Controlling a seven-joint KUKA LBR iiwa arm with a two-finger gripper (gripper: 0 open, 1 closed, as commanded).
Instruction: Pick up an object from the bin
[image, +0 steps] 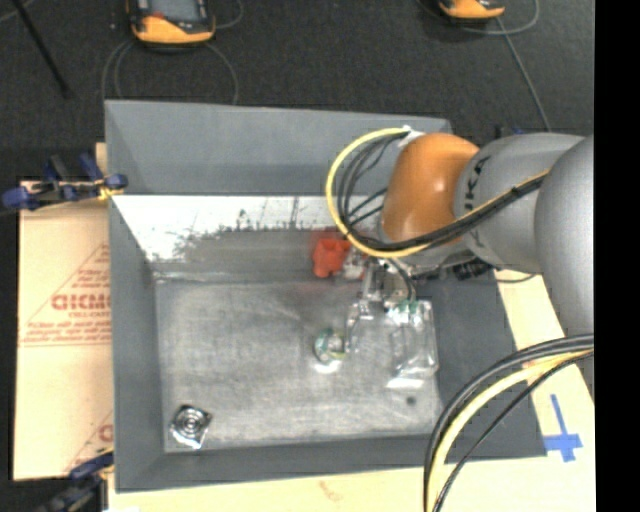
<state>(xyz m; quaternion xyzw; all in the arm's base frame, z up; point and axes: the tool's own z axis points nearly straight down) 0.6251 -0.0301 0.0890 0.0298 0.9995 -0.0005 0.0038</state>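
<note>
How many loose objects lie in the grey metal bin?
4: a red block at the back wall, a small round silvery piece mid-floor, a clear plastic packet at right, a shiny metal nut front-left. The arm may hide more.

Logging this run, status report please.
Gripper low over grey metal bin, centre-right. Small round silvery thing lies beside it. Clear plastic packet alongside; red block behind.

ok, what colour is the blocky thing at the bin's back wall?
Red. The blocky thing shows best in the camera view.

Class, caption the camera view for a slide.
Hand inside the grey bin beside a small round silvery thing, red block nearby.
</note>
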